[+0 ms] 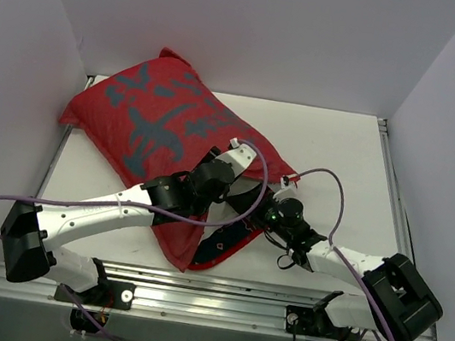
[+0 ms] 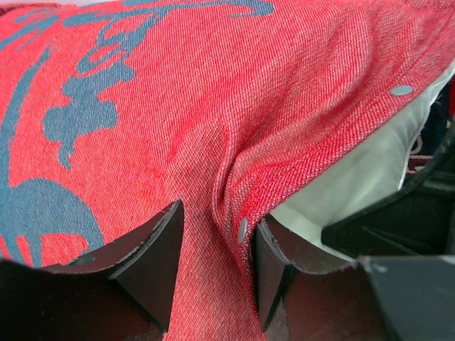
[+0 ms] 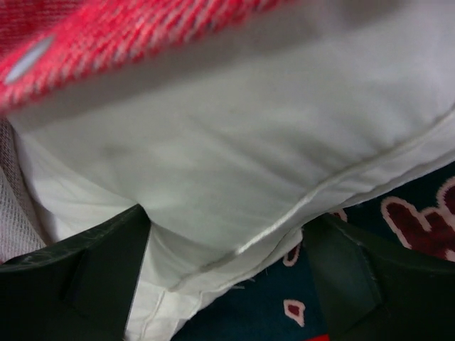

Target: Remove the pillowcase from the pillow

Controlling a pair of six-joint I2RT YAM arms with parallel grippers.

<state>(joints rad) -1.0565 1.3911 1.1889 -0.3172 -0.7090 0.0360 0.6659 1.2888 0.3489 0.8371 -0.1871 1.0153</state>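
Left pincer [image 2: 217, 234] straddles pillowcase [image 2: 213, 106]; right pincer [image 3: 227, 238] straddles pillow [image 3: 249, 156].

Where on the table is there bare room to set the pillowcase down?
Largest free patch: the table back right, between the pillowcase and the right wall. A narrower one lies front left, beside the left arm. The centre is crowded: left gripper and right gripper meet there.

There are one red pillowcase [image 1: 157, 125], one white pillow [image 3: 249, 163], one table [image 1: 335, 144], two grippers, namely the left gripper [image 2: 217, 241] and the right gripper [image 3: 227, 234], two purple cables [image 1: 75, 202] [image 1: 338, 210], and two small snaps [image 2: 402, 90] [image 2: 242, 229] visible in the left wrist view
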